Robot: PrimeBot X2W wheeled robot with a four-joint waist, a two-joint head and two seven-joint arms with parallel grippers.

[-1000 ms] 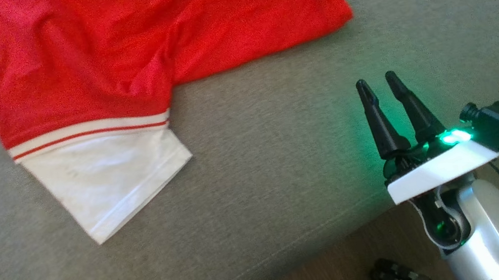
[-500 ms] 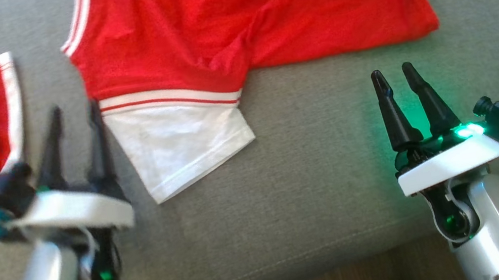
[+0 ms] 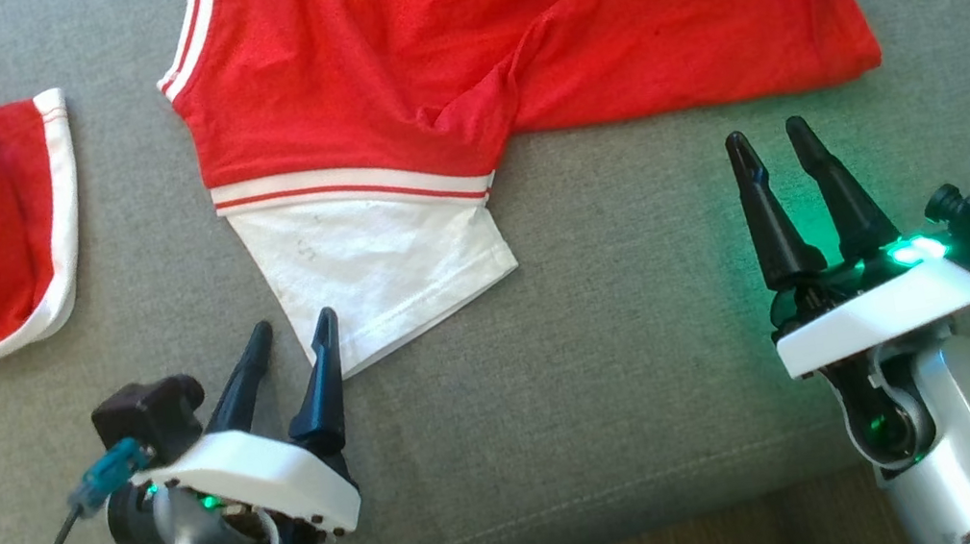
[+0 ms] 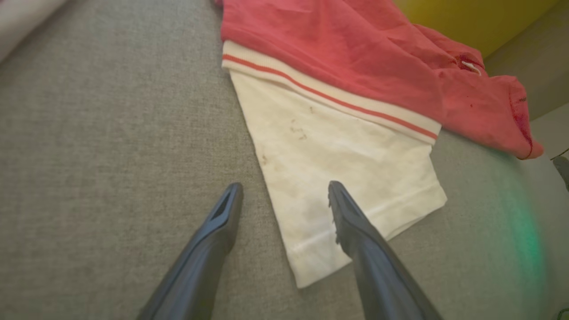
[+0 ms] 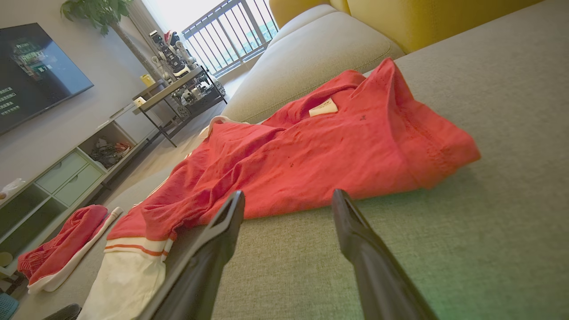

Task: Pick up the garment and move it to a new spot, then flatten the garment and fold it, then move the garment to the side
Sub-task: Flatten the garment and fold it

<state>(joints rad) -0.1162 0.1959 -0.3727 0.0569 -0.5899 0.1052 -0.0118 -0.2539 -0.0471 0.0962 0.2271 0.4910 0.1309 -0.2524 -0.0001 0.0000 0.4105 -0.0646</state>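
Your left pincer (image 3: 292, 322) and right pincer (image 3: 765, 132) are spread apart and empty. The red shirt (image 3: 412, 60) lies on the sofa (image 3: 617, 368) just ahead. If you pinch only its white sleeve (image 3: 376, 260), it could bunch up.

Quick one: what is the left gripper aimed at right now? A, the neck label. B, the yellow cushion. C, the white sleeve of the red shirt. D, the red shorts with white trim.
C: in the left wrist view, the open left gripper frames the near edge of the white sleeve between its two fingers.
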